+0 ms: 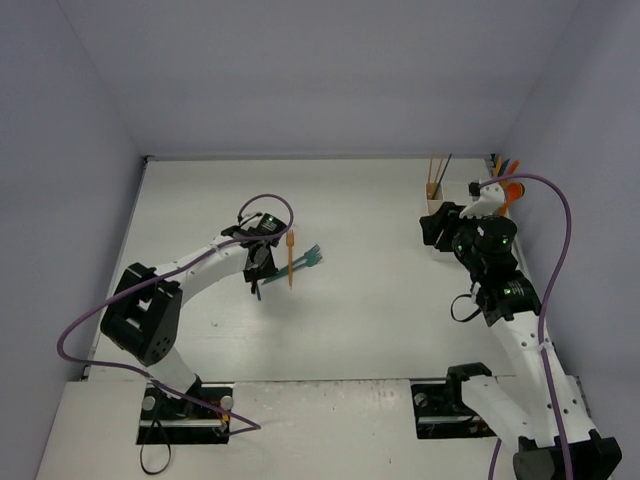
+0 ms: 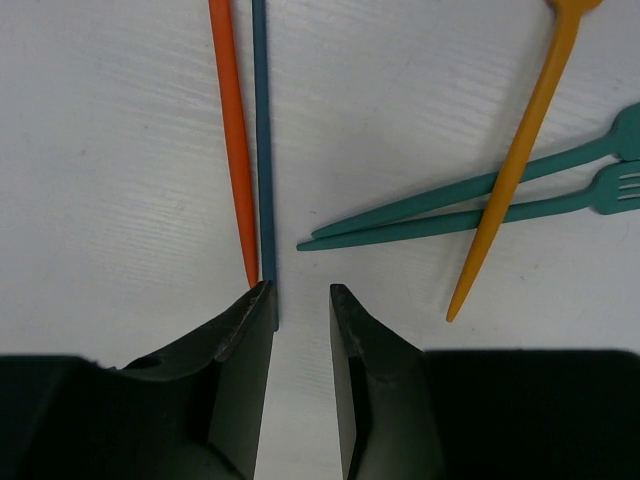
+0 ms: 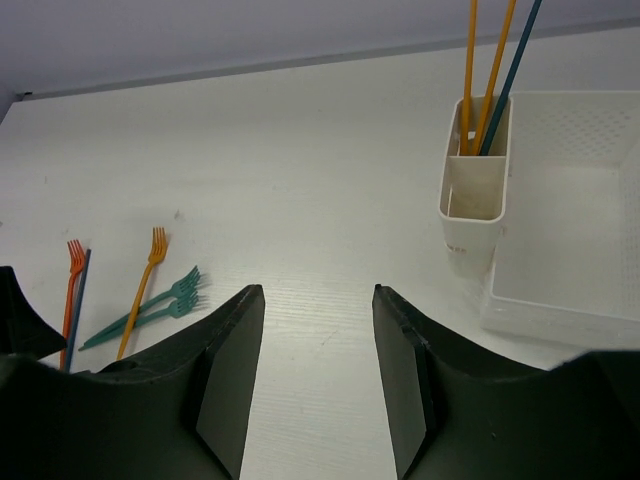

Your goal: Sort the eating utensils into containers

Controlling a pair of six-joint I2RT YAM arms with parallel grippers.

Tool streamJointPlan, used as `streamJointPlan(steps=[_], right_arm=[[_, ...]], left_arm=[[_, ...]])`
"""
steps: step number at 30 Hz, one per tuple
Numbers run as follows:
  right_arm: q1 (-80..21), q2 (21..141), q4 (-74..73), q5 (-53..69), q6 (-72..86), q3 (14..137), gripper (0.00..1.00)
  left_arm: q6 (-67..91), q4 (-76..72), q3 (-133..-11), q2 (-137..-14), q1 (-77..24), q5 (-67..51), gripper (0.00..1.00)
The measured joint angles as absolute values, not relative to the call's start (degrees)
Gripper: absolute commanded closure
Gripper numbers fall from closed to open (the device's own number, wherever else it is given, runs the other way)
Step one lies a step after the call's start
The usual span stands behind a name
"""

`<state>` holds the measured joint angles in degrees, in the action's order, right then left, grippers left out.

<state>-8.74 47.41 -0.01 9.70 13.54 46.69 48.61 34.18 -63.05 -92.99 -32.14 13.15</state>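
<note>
Several utensils lie loose mid-table: a yellow-orange fork (image 2: 520, 150) (image 1: 290, 258) across two teal forks (image 2: 470, 205) (image 1: 310, 260), and a red-orange utensil (image 2: 232, 130) beside a dark teal one (image 2: 262, 130). My left gripper (image 2: 300, 290) (image 1: 260, 265) is open and empty, low over the table, with its left fingertip at the handle ends of that pair. The white holder (image 3: 473, 200) (image 1: 433, 190) stands at the back right with two orange utensils and one teal utensil upright in its far compartment. My right gripper (image 3: 315, 290) (image 1: 438, 226) is open and empty in front of the holder.
A shallow white tray (image 3: 570, 230) sits against the holder's right side. More orange and teal utensils (image 1: 503, 170) stick up at the back right corner. Walls close the table at the back and on both sides.
</note>
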Motion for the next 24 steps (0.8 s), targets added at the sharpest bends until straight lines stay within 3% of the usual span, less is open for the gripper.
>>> streamJointPlan(steps=[24], right_arm=[[-9.47,46.22,-1.8,10.17,13.67,45.36,0.52]], left_arm=[[52.81,34.46,-58.39,-96.14,-32.14,8.98,0.75]])
